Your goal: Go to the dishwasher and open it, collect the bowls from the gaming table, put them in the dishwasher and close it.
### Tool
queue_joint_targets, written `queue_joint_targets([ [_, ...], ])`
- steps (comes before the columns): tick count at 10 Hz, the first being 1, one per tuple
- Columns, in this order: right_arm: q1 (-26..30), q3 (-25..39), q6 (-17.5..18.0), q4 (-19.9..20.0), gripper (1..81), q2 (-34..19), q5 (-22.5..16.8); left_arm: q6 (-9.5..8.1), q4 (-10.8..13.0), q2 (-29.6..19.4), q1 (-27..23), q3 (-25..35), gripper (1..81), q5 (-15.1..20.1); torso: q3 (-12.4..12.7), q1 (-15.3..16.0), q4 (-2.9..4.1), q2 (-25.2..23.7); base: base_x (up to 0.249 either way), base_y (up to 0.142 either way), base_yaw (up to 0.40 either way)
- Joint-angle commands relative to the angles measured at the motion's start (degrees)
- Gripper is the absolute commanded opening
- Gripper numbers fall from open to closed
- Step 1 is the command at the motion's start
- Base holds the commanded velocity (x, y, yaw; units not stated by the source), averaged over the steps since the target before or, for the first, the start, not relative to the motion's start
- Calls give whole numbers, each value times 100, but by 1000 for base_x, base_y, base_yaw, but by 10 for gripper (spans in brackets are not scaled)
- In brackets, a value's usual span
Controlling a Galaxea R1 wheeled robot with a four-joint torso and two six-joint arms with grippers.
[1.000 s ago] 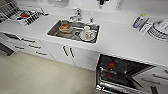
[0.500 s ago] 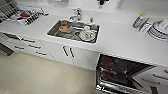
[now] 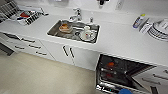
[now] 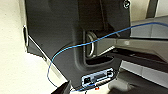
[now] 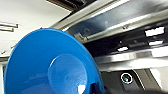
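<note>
The dishwasher (image 3: 117,71) under the white counter stands open, its dark racks showing and its door (image 3: 110,88) folded down. A bright blue bowl (image 3: 125,91) pokes in at the lower edge of the head view, just over that door. In the right wrist view the same bowl (image 5: 50,65) looms large, tilted on edge with its inside toward the camera, held by my right gripper in front of the dishwasher's steel door edge and control strip (image 5: 130,50). The left wrist view faces my own dark body and a blue cable (image 4: 75,46). The gaming table is out of view.
A steel sink (image 3: 53,29) with dishes sits in the counter, a tap (image 3: 77,13) behind it. A dish rack (image 3: 27,16) stands at far left, a bottle (image 3: 138,21) and stacked plates (image 3: 160,30) at right. White cabinet fronts (image 3: 60,51) line the beige floor (image 3: 37,77).
</note>
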Motion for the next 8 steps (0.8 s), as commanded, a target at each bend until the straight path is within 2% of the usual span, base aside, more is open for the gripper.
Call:
queue_joint_targets([
  [1,1107,778,15,176,10,-574,-776,-1,137,324,297,-477,811,-379,0,0,0,0,0,0,0],
  [4,1697,1121,15,299,10,-768,-1196,-1,128,350,315,-512,811,-379,0,0,0,2,0,0,0],
  [8,2347,1113,15,387,10,-417,-1839,-1,128,499,429,-880,811,-379,0,0,0,2,0,0,0],
])
